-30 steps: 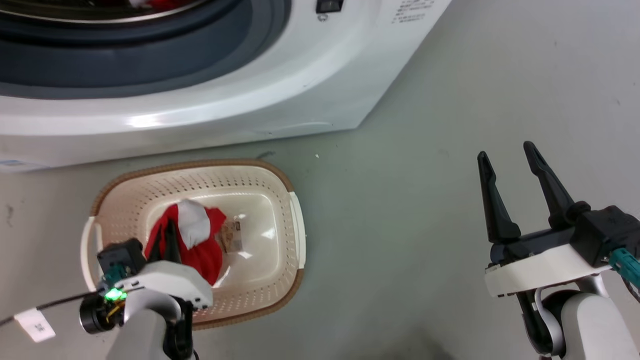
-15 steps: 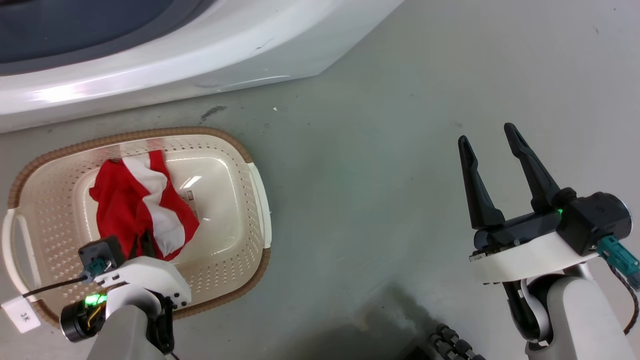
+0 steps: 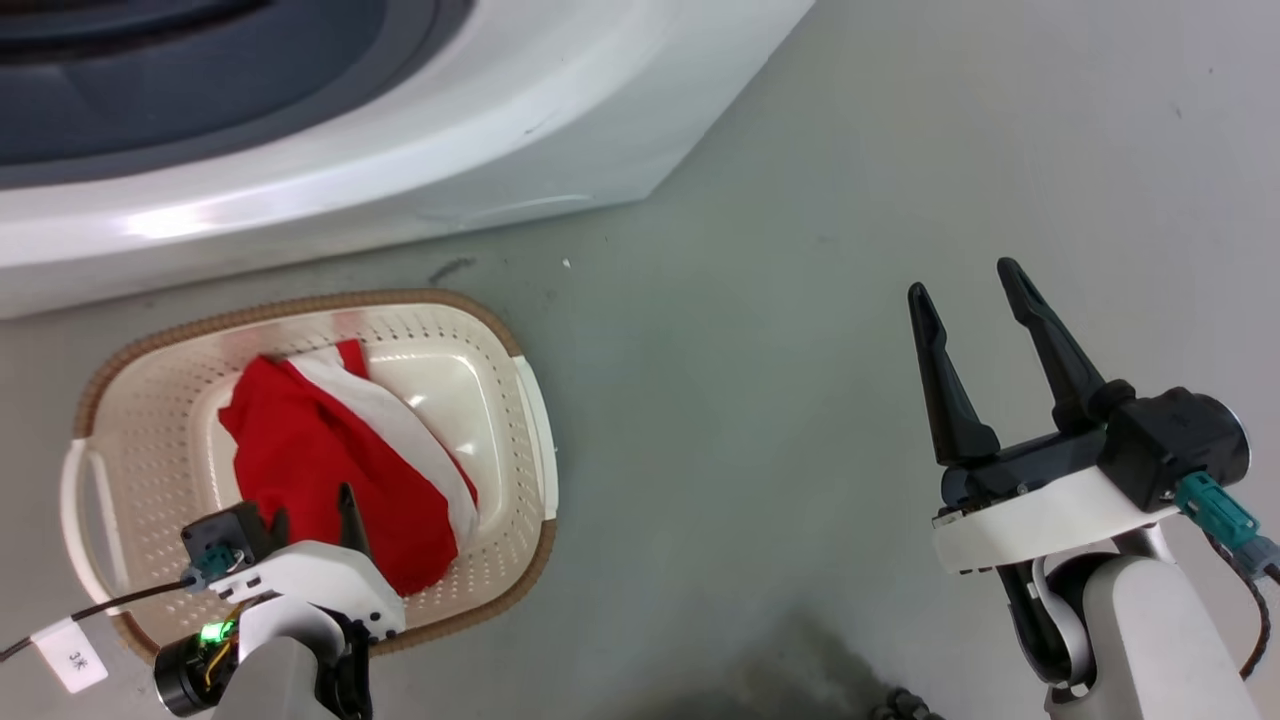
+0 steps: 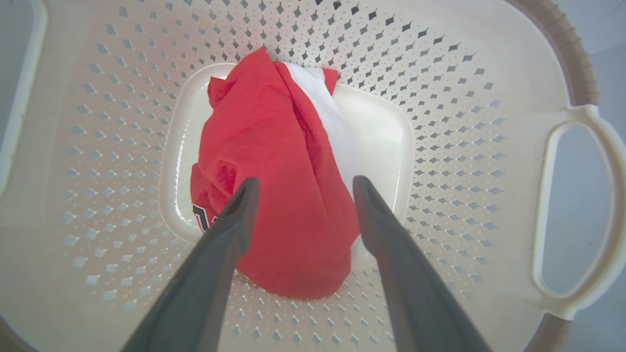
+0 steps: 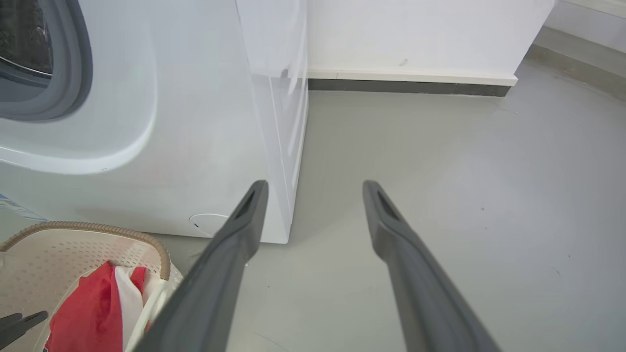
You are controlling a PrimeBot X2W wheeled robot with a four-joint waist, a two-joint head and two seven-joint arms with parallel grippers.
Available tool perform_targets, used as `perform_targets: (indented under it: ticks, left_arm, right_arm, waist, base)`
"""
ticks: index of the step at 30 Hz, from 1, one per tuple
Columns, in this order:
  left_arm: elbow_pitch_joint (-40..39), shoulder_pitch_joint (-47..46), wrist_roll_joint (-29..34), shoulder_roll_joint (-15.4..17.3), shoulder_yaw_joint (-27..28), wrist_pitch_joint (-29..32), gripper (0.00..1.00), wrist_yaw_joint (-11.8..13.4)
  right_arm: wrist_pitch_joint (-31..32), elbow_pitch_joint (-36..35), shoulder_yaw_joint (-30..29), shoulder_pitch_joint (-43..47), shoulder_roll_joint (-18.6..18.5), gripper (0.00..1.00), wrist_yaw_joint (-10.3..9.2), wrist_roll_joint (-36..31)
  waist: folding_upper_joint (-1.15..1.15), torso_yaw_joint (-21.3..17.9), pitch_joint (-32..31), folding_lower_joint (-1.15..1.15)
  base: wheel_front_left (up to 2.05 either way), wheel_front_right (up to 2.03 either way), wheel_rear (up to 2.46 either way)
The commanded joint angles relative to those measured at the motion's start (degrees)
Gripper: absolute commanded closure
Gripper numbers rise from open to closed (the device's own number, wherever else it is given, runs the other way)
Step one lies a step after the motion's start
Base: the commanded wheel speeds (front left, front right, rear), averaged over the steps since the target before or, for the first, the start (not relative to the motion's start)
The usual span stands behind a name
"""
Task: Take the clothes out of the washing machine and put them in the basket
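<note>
Dropped since earlier, the crumpled red-and-white clothes (image 4: 274,195) lie in the basket (image 4: 440,98) under the wide left claw (image 4: 305,180).

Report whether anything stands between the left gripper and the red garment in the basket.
Nothing visible does. In the left wrist view the open left gripper points down at an angle at the red-and-white garment lying on the floor of the basket. No other thing lies on the fabric or across the opening above it.
</note>
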Motion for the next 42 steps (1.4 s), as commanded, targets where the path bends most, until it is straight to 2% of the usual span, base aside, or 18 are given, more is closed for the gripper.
perform_targets:
  ticks: [1,10,17,25,33,42]
  left_arm:
    - [-0.6,0.9,0.3,-0.2,0.5,-0.1,0.0,-0.2]
    - [-8.2,5.1,2.4,-2.2,2.8,-0.1,0.0,-1.7]
    - [-15.8,8.9,4.9,-2.8,3.5,-0.1,0.0,-2.8]
    - [-25.9,11.3,6.9,-3.1,2.7,-0.1,0.0,-2.7]
    - [-30.4,6.5,8.3,-1.9,1.3,0.1,0.0,-3.8]
    - [-29.4,-4.7,8.9,2.1,0.0,7.2,0.0,-4.4]
  right_arm:
    - [0.2,0.2,-0.1,0.6,-0.3,0.0,-0.06,-0.3]
    - [2.0,-0.3,-1.1,3.3,0.0,0.0,-0.06,-1.5]
    - [3.7,-1.8,-2.3,5.5,0.3,0.0,-0.06,-2.4]
    - [5.3,-3.5,-2.9,8.0,0.5,0.0,-0.06,-3.3]
    - [6.5,-4.3,-2.2,9.5,0.7,0.0,-0.06,-3.4]
    - [5.8,-4.5,-1.2,8.1,1.1,0.0,-0.06,-2.5]
  waist:
    - [0.0,1.2,-3.2,-0.01]
    - [0.0,4.1,-12.8,-0.01]
    - [0.0,5.8,-17.7,-0.01]
    - [0.0,7.0,-21.5,-0.01]
    - [0.0,6.1,-23.5,-0.01]
    - [0.0,2.3,-21.2,-0.01]
  base:
    - [0.0,0.0,0.0]
    - [0.0,0.0,0.0]
    - [0.0,0.0,0.0]
    - [0.0,0.0,0.0]
    - [0.0,0.0,0.0]
    - [0.0,0.0,0.0]
